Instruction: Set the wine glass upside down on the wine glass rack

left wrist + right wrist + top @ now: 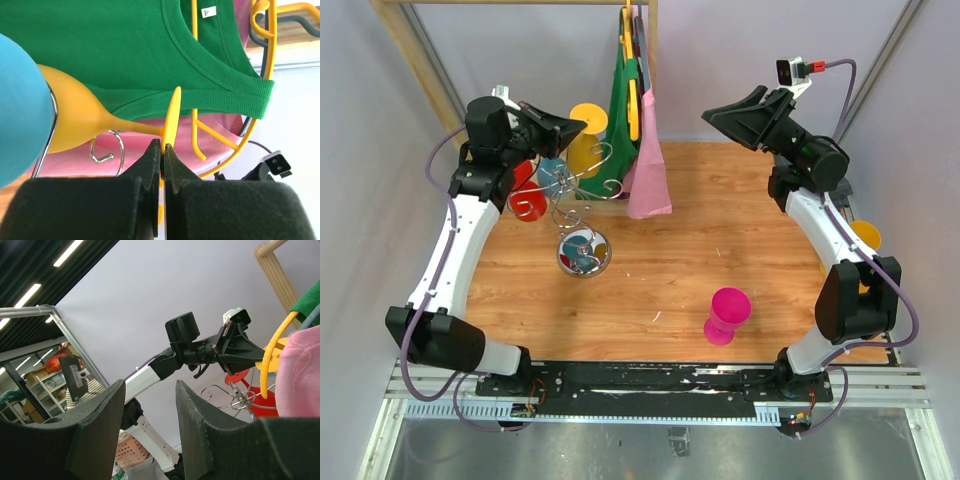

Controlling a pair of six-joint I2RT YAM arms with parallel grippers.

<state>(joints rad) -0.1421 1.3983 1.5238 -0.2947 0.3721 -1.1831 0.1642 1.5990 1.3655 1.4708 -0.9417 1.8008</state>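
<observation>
The yellow wine glass (586, 150) (80, 120) is held at the far side of the wine glass rack (570, 195) (107, 150), above the left rear part of the table (720, 230). In the top view its round foot faces up with the bowl below it, among the rack's curled arms. In the left wrist view the bowl lies just beside a chrome wire and a curled hook, though whether the stem rests in a hook cannot be told. The left gripper (582, 126) (163, 150) is closed to a narrow slit on the edge of the glass's foot, the thin disc pinched between the two black fingers. A blue glass (555, 177) (20, 110) and a red glass (525, 195) are also on the rack's left side, the blue one just beside the yellow bowl. The rack's mirror-like domed base stands on the wood nearer the arms and reflects their colours. Behind the rack, a green shirt (620, 100) (125, 45) on a yellow hanger and a pink garment (648, 170) on a grey-blue one hang from the wooden rail frame (420, 60). A pink glass (728, 313) stands alone on the near right of the table, well apart from the rack. An orange glass (867, 238) shows partly behind the right arm. The right gripper (712, 115) (149, 390) is raised above the far right of the table, its jaws moderately apart with nothing between them.
</observation>
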